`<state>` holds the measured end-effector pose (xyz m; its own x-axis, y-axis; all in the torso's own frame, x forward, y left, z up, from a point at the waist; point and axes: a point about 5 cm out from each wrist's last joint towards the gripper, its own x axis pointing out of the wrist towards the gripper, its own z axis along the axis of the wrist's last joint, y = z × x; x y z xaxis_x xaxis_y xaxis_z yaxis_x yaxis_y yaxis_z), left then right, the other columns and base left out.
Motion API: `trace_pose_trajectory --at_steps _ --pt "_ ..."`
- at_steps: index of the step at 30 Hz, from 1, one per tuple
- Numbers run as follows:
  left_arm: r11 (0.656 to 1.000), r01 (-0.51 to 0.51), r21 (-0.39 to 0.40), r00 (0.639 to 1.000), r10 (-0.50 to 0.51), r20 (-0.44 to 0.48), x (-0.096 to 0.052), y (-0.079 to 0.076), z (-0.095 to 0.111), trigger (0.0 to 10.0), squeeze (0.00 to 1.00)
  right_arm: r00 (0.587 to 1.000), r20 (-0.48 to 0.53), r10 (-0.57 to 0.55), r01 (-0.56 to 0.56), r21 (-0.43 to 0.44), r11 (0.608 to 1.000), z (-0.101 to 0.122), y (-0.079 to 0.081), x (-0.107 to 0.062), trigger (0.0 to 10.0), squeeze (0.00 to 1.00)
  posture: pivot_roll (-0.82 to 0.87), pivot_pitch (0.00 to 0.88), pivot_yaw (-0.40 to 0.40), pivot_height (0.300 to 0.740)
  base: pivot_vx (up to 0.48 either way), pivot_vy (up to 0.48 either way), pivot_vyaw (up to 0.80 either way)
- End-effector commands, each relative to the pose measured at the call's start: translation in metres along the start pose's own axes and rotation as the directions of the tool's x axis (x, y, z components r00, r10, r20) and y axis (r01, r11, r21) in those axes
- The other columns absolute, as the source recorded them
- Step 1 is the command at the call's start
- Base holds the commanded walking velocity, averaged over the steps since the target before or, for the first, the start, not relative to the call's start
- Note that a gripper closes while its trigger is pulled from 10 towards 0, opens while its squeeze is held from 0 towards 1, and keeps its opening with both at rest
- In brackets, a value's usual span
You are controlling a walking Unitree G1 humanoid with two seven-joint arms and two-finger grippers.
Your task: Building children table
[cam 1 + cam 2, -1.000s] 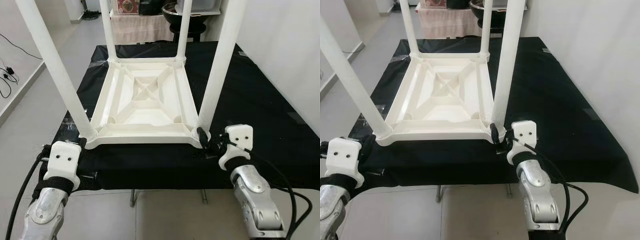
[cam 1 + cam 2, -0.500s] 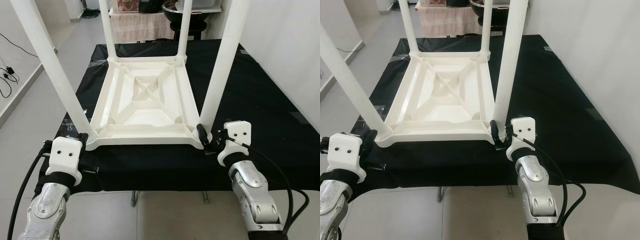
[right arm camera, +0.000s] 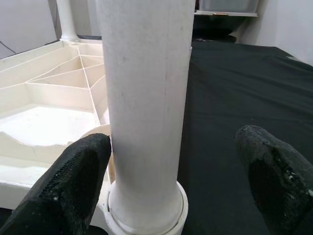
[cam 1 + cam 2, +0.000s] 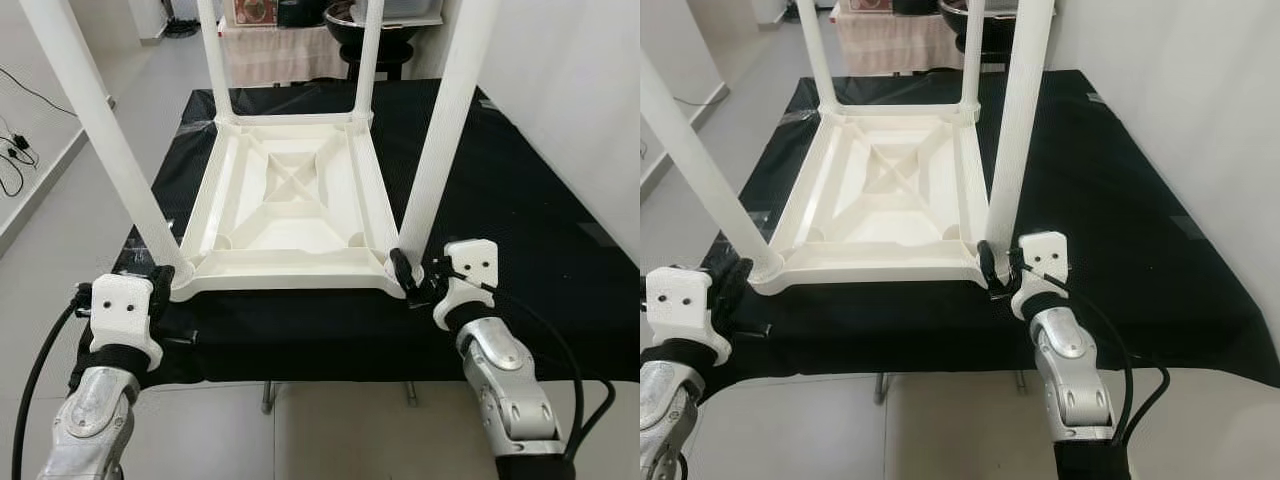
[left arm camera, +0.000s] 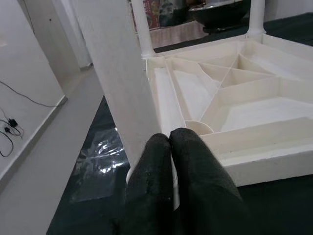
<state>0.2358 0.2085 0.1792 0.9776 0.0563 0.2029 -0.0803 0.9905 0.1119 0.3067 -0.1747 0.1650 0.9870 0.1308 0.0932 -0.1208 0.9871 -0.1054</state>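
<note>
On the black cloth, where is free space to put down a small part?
Bare black cloth lies between the upturned white table and the wall side, widest there. The near edge is crowded: the left gripper and right gripper sit at the two near legs.

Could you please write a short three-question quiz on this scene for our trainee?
1. True or false: the white plastic children's table lies upside down on the black cloth.
2. How many legs stand in its corner sockets?
3. Which gripper is open: A) left gripper, B) right gripper?

Key: 1. True. 2. Four. 3. B; its fingers straddle the near right leg, while the left gripper's are shut.
</note>
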Motion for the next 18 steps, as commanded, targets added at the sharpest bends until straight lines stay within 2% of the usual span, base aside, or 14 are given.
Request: trace_pose_trajectory --at_steps 1,18 --pt "1.000 -0.021 -0.017 1.000 0.021 -0.014 -0.0027 0.0035 -0.0024 10.0 1.00 1.000 -0.004 0.011 -0.011 0.004 1.000 -0.0017 0.0008 0.0004 10.0 0.00 0.02 0.114 0.017 0.740 0.000 0.000 0.00" --pt "0.998 -0.003 -0.058 1.000 0.001 -0.023 -0.0031 0.0021 -0.0061 10.0 1.00 1.000 -0.017 0.026 -0.026 0.029 0.999 -0.0052 0.0008 0.0014 10.0 0.00 0.01 0.107 0.015 0.740 0.000 0.000 0.00"
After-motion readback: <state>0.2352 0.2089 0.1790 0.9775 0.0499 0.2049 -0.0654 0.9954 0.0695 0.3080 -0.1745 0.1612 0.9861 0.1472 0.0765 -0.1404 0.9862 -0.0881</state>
